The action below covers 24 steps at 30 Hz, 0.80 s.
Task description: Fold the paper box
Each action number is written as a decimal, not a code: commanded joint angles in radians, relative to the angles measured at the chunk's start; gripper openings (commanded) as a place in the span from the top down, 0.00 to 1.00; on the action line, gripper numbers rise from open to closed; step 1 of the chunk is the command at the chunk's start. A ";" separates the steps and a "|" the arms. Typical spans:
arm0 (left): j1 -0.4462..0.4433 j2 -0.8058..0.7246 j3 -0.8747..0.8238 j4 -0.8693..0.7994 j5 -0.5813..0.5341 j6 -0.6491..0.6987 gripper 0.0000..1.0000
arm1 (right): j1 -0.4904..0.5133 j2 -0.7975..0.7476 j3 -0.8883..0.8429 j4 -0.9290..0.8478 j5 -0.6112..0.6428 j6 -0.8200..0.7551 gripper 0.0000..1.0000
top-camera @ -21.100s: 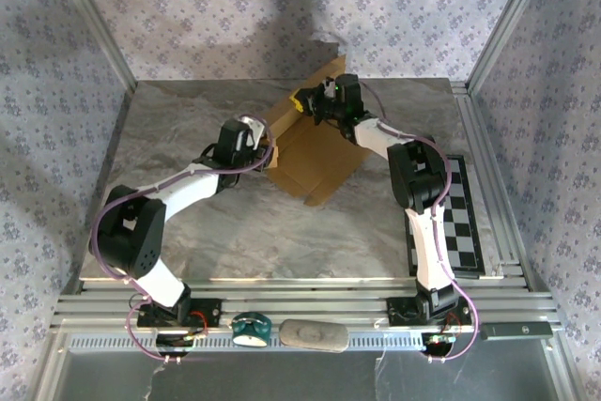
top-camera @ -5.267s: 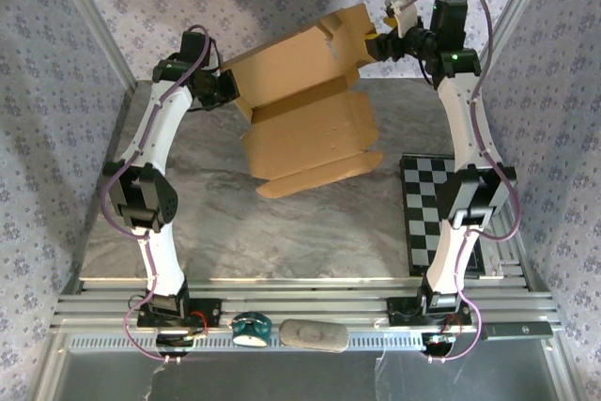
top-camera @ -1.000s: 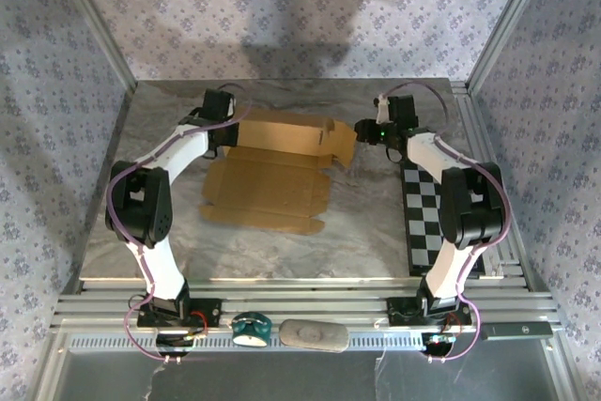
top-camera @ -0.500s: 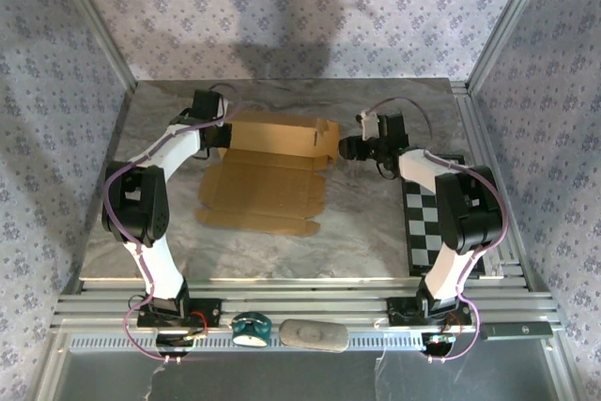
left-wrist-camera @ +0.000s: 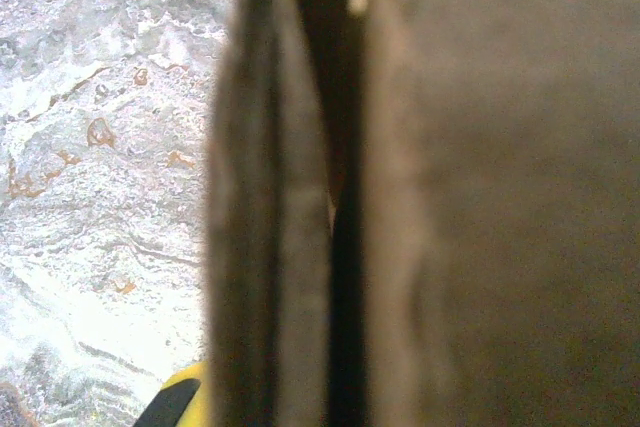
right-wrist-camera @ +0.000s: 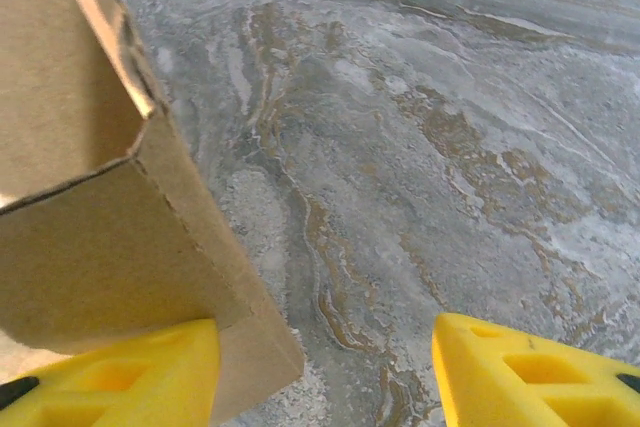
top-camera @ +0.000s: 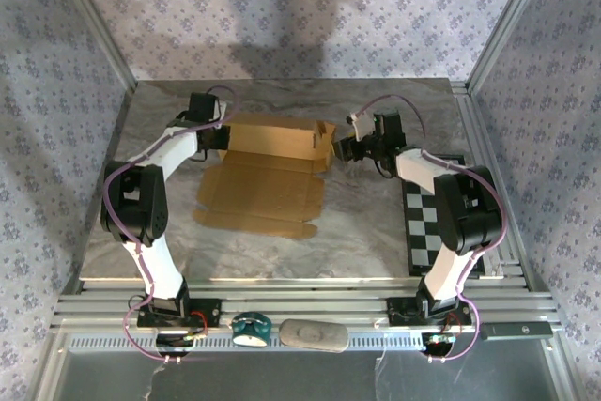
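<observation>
The paper box (top-camera: 268, 185) is tan cardboard lying on the marble table, its flat panel toward me and its back wall standing up along the far edge. My left gripper (top-camera: 217, 137) is shut on the box's left end; blurred cardboard (left-wrist-camera: 450, 197) sits right against its camera, with one yellow fingertip (left-wrist-camera: 178, 402) at the bottom. My right gripper (top-camera: 340, 149) is open at the box's right end. In the right wrist view its yellow fingers (right-wrist-camera: 110, 372) stand wide apart, and the box's corner flap (right-wrist-camera: 150, 237) rests against the left one.
A black-and-white checkered board (top-camera: 435, 213) lies on the table's right side under the right arm. Metal frame posts and patterned walls close in the sides and back. A teal object (top-camera: 252, 328) and a grey one (top-camera: 314, 334) sit on the front rail.
The right gripper has opened wider and moved right, to the box's right end. The box and the left gripper have shifted slightly left, and the back wall stands straighter.
</observation>
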 commanded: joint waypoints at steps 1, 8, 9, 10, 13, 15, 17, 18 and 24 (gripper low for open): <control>0.005 0.014 0.025 0.024 0.023 0.035 1.00 | 0.009 0.018 0.065 -0.045 -0.083 -0.089 0.40; 0.011 0.028 0.040 0.018 0.027 0.042 1.00 | 0.029 0.043 0.128 -0.142 -0.178 -0.169 0.39; 0.013 0.028 0.041 0.017 0.027 0.041 1.00 | 0.033 0.048 0.162 -0.155 -0.191 -0.180 0.39; 0.012 0.027 0.042 0.017 0.027 0.040 1.00 | 0.036 0.052 0.169 -0.166 -0.197 -0.189 0.39; 0.014 0.028 0.042 0.012 0.026 0.040 1.00 | 0.046 0.061 0.178 -0.187 -0.203 -0.213 0.39; 0.013 0.026 0.039 0.011 0.026 0.039 1.00 | 0.057 0.067 0.182 -0.195 -0.186 -0.225 0.39; 0.013 0.024 0.039 0.011 0.027 0.039 1.00 | 0.065 0.072 0.185 -0.194 -0.168 -0.227 0.39; 0.014 0.023 0.039 0.011 0.028 0.039 1.00 | 0.069 0.076 0.189 -0.193 -0.153 -0.228 0.40; 0.014 0.023 0.043 0.012 0.030 0.035 1.00 | 0.096 0.088 0.200 -0.171 -0.081 -0.228 0.39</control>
